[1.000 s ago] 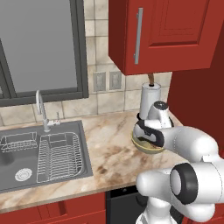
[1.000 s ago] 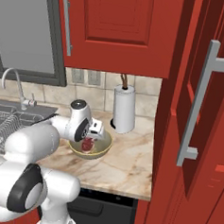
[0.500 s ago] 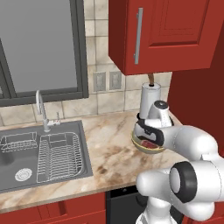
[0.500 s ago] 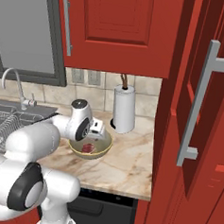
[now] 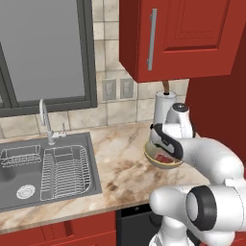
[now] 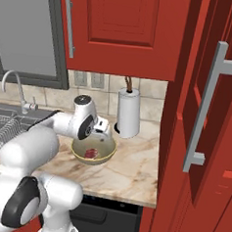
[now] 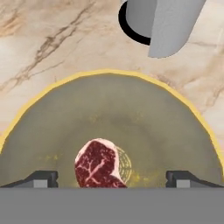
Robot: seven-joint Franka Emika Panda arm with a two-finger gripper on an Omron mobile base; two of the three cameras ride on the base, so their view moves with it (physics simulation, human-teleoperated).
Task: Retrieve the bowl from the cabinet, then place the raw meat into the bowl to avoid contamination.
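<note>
While the arm hangs over the marble counter (image 6: 129,168), the gripper (image 7: 111,178) sits low above the bowl (image 6: 93,153) with its two tips spread wide on either side of the raw meat (image 7: 99,164), touching nothing that I can make out. It looks released, not gripping. The meat lies on the bowl's floor, a little off centre, and the bowl stands on the counter just in front of the paper-towel roll (image 6: 128,113), near the open door of the tall cabinet (image 6: 206,109).

To my eye the placing is as good as done, so the danger lies in getting clear. The tips are down inside the rim; if the hand swings sideways before rising, a finger could catch the wall of the bowl and drag or tip it, spilling the meat onto the counter, which is exactly what the bowl is meant to prevent. A lift angled backward could also brush the towel roll and knock it over. The sink (image 5: 45,168) lies well apart and seems no concern.
</note>
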